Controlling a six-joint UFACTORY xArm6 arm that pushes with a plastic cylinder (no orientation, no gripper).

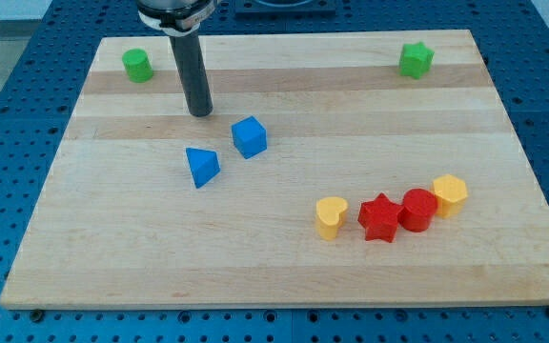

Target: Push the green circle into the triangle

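Observation:
The green circle (137, 65) is a short green cylinder near the board's top left corner. The blue triangle (201, 166) lies left of centre, well below and to the right of the circle. My tip (200, 112) rests on the board between them, to the right of and below the green circle and just above the triangle, touching neither. The dark rod rises from it to the view's top edge.
A blue cube (249, 136) sits just right of the triangle. A green star (416, 59) is at the top right. A yellow heart (331, 216), red star (380, 217), red cylinder (418, 209) and yellow hexagon (449, 193) form a row at lower right. The wooden board (112, 257) lies on a blue perforated table.

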